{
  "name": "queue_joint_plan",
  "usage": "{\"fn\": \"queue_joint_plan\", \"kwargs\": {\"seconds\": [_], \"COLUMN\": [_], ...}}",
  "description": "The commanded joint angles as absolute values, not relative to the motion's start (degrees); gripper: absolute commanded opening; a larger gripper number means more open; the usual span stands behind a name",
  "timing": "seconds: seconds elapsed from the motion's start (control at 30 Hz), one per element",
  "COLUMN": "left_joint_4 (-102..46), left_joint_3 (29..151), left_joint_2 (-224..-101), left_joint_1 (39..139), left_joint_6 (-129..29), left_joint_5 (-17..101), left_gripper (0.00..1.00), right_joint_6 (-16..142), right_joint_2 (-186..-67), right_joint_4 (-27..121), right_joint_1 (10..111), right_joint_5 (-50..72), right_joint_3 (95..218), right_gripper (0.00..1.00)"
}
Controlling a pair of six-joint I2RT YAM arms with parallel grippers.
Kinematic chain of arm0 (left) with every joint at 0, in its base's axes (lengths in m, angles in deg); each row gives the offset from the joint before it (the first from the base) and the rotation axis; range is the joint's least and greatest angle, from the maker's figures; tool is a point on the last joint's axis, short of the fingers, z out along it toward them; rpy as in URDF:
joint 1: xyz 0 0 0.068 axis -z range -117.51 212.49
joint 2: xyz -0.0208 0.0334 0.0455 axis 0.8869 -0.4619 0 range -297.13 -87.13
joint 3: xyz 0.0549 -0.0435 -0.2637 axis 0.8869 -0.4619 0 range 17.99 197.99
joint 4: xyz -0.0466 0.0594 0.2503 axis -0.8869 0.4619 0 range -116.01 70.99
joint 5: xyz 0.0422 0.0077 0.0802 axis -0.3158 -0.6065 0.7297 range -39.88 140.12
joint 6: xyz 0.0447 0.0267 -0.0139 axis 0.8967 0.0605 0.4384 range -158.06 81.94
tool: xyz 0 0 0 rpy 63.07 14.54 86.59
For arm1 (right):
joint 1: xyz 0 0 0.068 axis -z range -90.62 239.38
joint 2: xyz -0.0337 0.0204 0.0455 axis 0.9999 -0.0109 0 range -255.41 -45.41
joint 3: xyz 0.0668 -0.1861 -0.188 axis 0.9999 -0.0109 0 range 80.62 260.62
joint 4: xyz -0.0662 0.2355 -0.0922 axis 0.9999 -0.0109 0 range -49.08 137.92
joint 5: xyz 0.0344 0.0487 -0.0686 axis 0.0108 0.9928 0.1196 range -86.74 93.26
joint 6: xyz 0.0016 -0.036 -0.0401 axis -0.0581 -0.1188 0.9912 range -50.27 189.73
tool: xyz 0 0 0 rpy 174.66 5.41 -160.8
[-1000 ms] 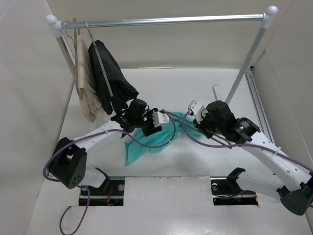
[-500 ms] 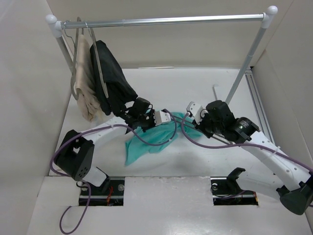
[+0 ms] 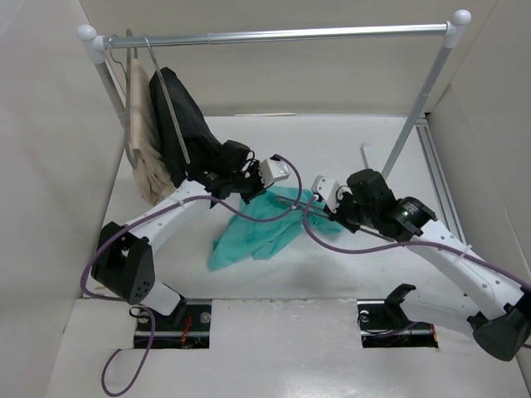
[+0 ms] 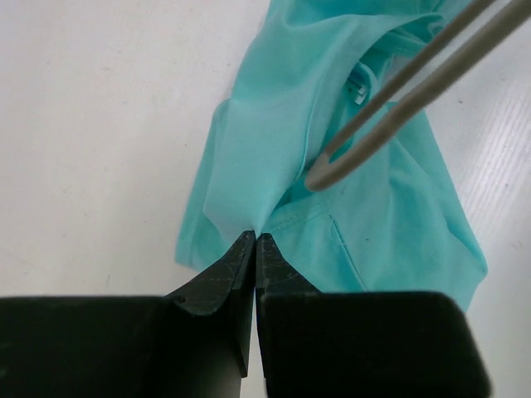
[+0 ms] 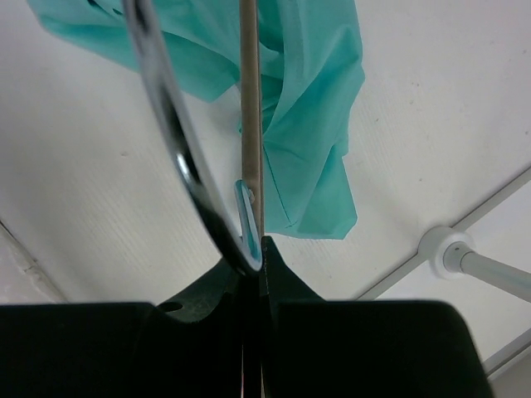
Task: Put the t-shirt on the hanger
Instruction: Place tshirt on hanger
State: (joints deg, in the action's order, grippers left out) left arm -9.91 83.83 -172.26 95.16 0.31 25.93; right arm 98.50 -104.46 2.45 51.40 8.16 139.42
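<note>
Going by the left wrist view, a fold of the teal t-shirt (image 4: 390, 215) is pinched in the fully closed left gripper (image 4: 254, 242) and held up a bit, the rest being left crumpled on the white table (image 3: 348, 274). The grey hanger (image 5: 250, 99) is clamped by the right gripper (image 5: 254, 247), jaws nearly together, its rounded end being held just over the shirt near the collar label (image 4: 358, 87).
</note>
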Motion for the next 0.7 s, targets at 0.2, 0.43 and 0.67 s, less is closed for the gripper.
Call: {"fn": "queue_joint_plan", "kwargs": {"seconds": [0.2,0.43,0.67], "left_joint_4": [-7.3,-6.2,-3.0], "left_joint_3": [86.4,88.9,91.1], "left_joint_2": [-171.9,-171.9,-172.4], "left_joint_1": [95.3,95.3,95.3], "left_joint_6": [-1.6,0.6,6.6], "left_joint_5": [23.2,19.1,17.0], "left_gripper": [0.00,0.00,0.00], "right_joint_6": [100.7,105.0,110.1], "right_joint_2": [-112.3,-120.4,-120.7], "right_joint_4": [8.1,10.0,15.2], "right_joint_1": [50.5,50.5,51.1], "right_joint_5": [1.4,2.6,15.4], "right_joint_3": [143.3,146.4,143.6], "right_gripper": [0.00,0.00,0.00]}}
